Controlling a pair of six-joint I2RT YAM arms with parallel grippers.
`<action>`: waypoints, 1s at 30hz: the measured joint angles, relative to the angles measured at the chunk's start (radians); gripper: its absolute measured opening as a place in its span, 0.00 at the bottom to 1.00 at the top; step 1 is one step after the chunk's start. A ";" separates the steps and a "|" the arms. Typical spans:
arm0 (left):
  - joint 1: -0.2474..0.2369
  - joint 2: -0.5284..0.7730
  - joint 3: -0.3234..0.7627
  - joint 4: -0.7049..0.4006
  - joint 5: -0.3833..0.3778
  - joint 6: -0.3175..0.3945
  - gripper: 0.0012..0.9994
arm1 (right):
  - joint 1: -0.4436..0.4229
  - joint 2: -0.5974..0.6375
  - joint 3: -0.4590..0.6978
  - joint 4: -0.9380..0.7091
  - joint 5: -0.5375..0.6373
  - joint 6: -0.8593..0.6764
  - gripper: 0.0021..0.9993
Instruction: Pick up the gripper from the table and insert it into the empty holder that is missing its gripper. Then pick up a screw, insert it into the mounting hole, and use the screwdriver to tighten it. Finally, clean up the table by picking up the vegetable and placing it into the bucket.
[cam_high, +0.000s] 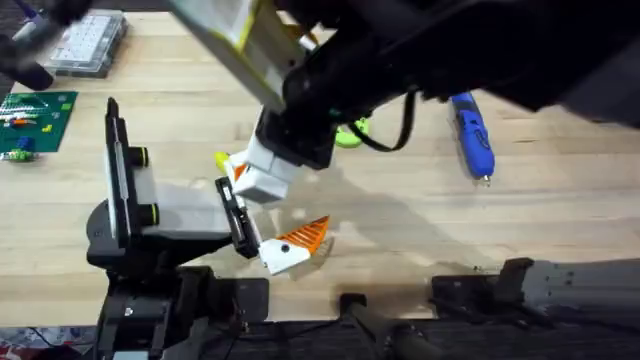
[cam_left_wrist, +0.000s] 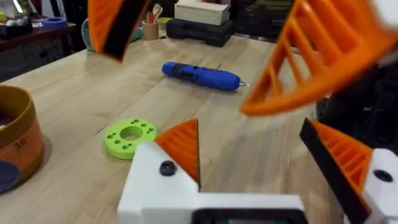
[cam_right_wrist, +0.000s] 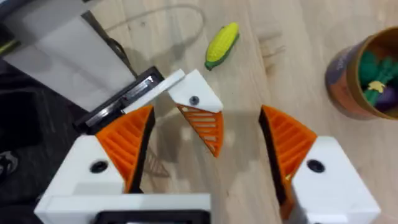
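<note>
Orange-ribbed on its white base, the gripper (cam_right_wrist: 202, 115) sits against the holder (cam_right_wrist: 121, 99), screw hole up, ribbed tip pointing away from the clamp plate. It lies between the right gripper (cam_right_wrist: 205, 162) fingers, which are spread wide and hold nothing. The left gripper (cam_left_wrist: 261, 155) is also wide open. Farther off lie the corn-shaped vegetable (cam_right_wrist: 222, 43) and the bucket (cam_right_wrist: 367, 74). The screwdriver (cam_high: 472, 135) lies well apart.

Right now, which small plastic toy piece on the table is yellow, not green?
The corn-shaped yellow oblong piece, lying flat beside the black holder plate. The bright green ring is round with holes, nearer the blue screwdriver.
</note>
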 joint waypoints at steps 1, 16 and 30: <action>0.000 0.000 0.000 0.000 0.000 0.000 0.99 | -0.005 -0.008 0.000 -0.001 0.002 0.000 1.00; 0.000 0.000 0.000 0.000 0.000 0.000 0.99 | -0.076 -0.040 0.000 -0.055 0.011 0.000 1.00; 0.000 0.000 0.000 0.000 0.000 0.000 0.99 | -0.076 -0.040 0.000 -0.240 0.011 -0.065 1.00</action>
